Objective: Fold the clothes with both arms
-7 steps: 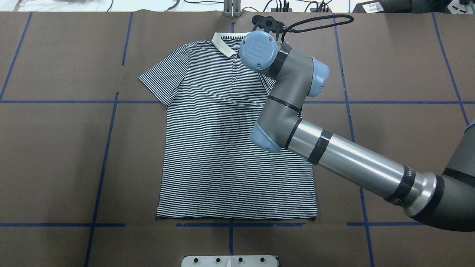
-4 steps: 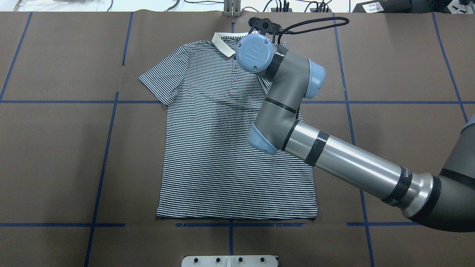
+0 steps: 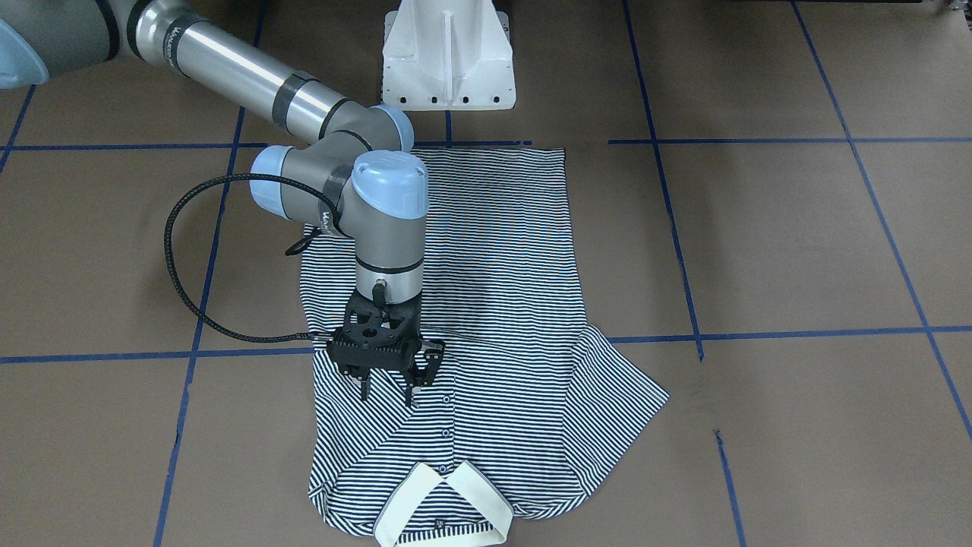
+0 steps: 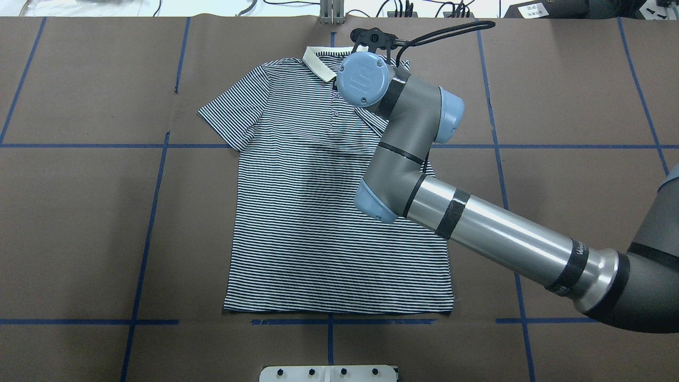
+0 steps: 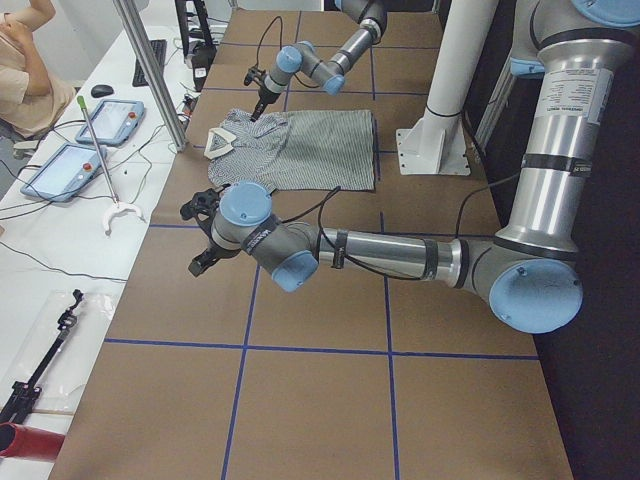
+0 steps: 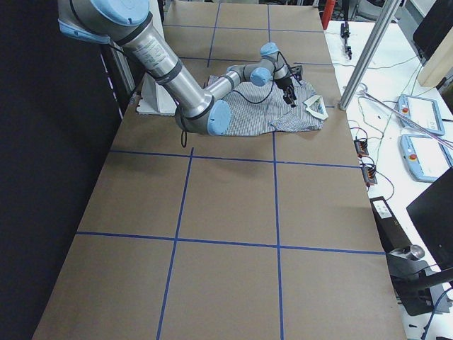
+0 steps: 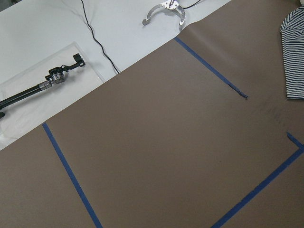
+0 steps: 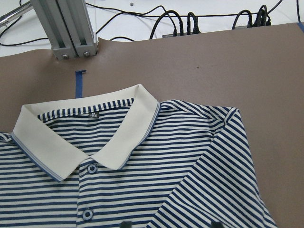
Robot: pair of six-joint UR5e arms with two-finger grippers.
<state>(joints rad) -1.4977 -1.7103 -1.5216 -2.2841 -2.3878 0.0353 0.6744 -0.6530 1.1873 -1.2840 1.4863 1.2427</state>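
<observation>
Overhead exterior view, starting nearest the robot: the white pedestal base [image 4: 329, 373] sits at the close edge of the tabletop [image 4: 79, 228]. A strip of bare brown paper and a blue tape line [image 4: 339, 321] separate it from the hem [image 4: 339, 307] of the polo shirt [image 4: 307, 233]. The shirt lies flat and front up, its hem straight along that line and its collar [image 3: 444, 494] pointing away from the robot.

The right arm [image 4: 493, 236] reaches diagonally across the shirt's right side. The left sleeve [image 4: 233, 114] is spread on the paper. On the right side the fabric is turned in over the chest, leaving a diagonal fold edge [image 8: 190, 175].

The right claw [image 3: 387, 389] points down at a slant just beside the placket [image 3: 444, 414], on the hem side of the collar. Its fingers are apart, with the tips well above the fabric, not touching it.

Wide bare paper lies on both sides of the shirt. The left claw [image 5: 197, 238] hovers over it, outside this view, well apart from the shirt's left, and its fingers are apart.

Beyond the collar only a narrow strip of paper remains before the far edge, where an aluminium post [image 8: 66, 28] stands and cables [image 8: 199, 23] run.
</observation>
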